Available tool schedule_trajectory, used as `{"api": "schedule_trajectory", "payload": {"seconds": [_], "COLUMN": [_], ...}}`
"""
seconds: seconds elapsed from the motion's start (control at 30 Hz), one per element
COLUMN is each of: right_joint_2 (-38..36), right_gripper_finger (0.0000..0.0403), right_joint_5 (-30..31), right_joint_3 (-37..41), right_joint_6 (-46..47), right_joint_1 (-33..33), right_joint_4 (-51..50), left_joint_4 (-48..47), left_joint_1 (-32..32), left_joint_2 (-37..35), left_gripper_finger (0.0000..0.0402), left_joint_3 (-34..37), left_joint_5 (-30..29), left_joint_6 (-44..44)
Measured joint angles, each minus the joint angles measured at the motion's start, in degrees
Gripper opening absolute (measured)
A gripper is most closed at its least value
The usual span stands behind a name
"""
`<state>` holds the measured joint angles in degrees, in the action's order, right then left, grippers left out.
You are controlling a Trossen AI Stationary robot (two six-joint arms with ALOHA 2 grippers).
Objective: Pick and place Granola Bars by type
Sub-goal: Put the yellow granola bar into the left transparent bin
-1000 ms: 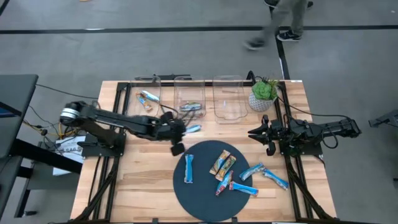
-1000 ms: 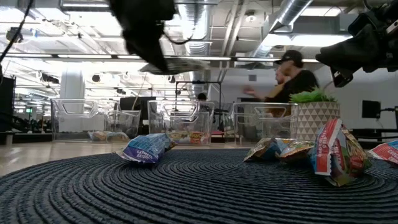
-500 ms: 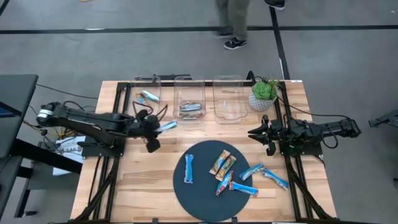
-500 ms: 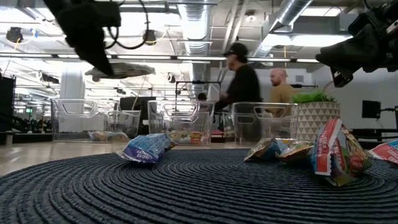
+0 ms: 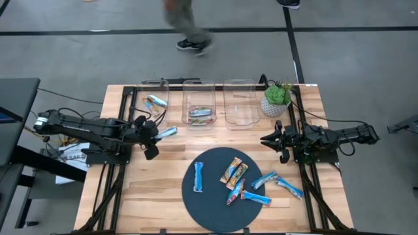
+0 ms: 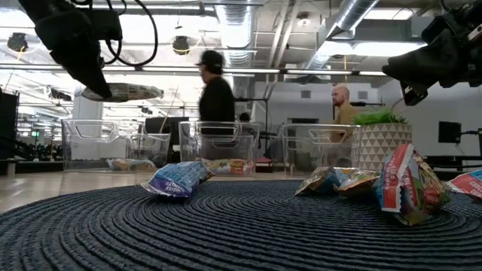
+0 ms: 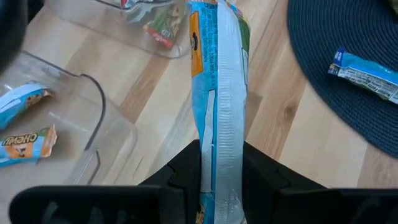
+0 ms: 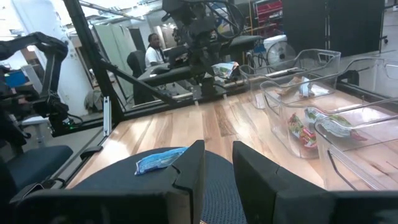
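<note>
A blue bar is pinched at one end in the left pincer, the rest of it sticking out ahead of the fingers over bare bench. In the high view the pincer is held just in front of the left bin, where two blue bars already lie; the middle bin, beside it, holds multicoloured ones, and the third bin looks empty. The remaining bars are scattered on the round mat, well apart from this pincer, with a few blue ones near the mat's far edge towards the right arm.

The right pincer waits off to the side near the plant, its fingers close together with a narrow gap and nothing between them.

The bar is judged light and thin, in a glossy wrapper (likely slippery and easily crinkled). Held by one end it appears to keep fairly straight, so some stiffness is assumed, though droop or swing is possible. A hold across the middle of the flat faces would probably be steadier; the crimped end gives less to bite on. A person is seen walking in the room behind.
</note>
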<state>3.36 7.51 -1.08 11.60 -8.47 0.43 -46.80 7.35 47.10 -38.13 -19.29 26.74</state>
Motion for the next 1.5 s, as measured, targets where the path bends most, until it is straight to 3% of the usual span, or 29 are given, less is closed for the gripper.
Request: {"api": "schedule_trajectory", "payload": {"seconds": [0.27,0.47,0.93,1.3,1.5], "right_joint_2": [0.0,0.0,0.0,0.0,0.0], "right_gripper_finger": [0.0077,0.0077,0.0077,0.0077,0.0077], "right_joint_5": [0.0,0.0,0.0,0.0,0.0], "right_joint_3": [0.0,0.0,0.0,0.0,0.0], "right_joint_6": [0.0,0.0,0.0,0.0,0.0], "right_joint_1": [0.0,0.0,0.0,0.0,0.0], "right_joint_4": [0.0,0.0,0.0,0.0,0.0], "left_joint_4": [0.0,0.2,5.3,9.6,11.8], "left_joint_1": [-0.4,-4.2,-22.5,-37.2,-41.6], "left_joint_2": [0.0,0.1,0.1,0.1,0.1], "left_gripper_finger": [0.0082,0.0082,0.0082,0.0082,0.0082], "left_joint_3": [0.0,0.0,0.0,0.0,0.0], "left_joint_5": [-1.1,-2.5,-4.8,-4.8,-4.8], "left_joint_6": [0.5,2.4,3.5,15.2,19.0]}}
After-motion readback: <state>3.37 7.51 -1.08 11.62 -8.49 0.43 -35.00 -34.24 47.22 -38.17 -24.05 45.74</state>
